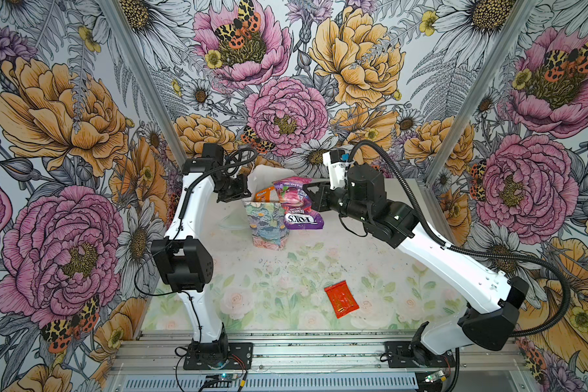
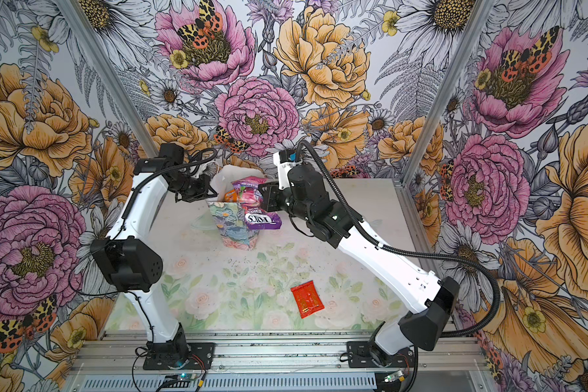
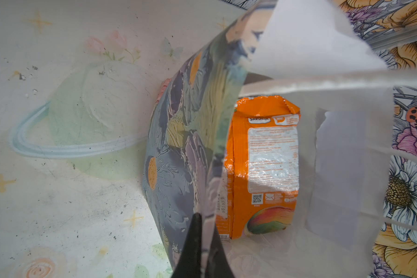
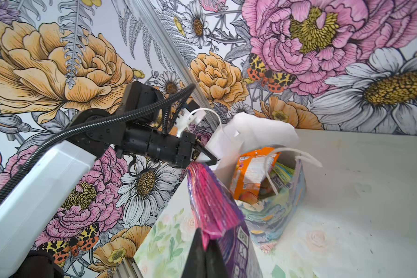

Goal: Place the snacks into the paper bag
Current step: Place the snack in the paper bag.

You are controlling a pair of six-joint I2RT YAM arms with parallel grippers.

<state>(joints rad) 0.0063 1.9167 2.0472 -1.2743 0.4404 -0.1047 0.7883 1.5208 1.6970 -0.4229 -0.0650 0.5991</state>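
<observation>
The paper bag (image 1: pixel 267 222) (image 2: pixel 234 225) stands upright at the back of the table, mouth open. My left gripper (image 1: pixel 246 193) (image 3: pixel 204 216) is shut on the bag's left wall (image 3: pixel 185 134) at the rim. An orange snack packet (image 1: pixel 263 196) (image 3: pixel 263 168) stands inside. My right gripper (image 1: pixel 307 194) (image 4: pixel 204 234) is shut on the pink end of a purple FOX'S packet (image 1: pixel 297 207) (image 2: pixel 257 210) (image 4: pixel 210 199), held at the bag's right rim. Its printed end hangs outside that edge. A small red packet (image 1: pixel 341 298) (image 2: pixel 307 298) lies flat on the table near the front.
Inside the bag a green-edged packet (image 4: pixel 282 171) shows beside the orange one, and white cord handles (image 4: pixel 306 157) stick up from the rim. Flowered walls and metal posts (image 1: pixel 455 112) close in the back and sides. Both arm bases sit on the front rail (image 1: pixel 319 353).
</observation>
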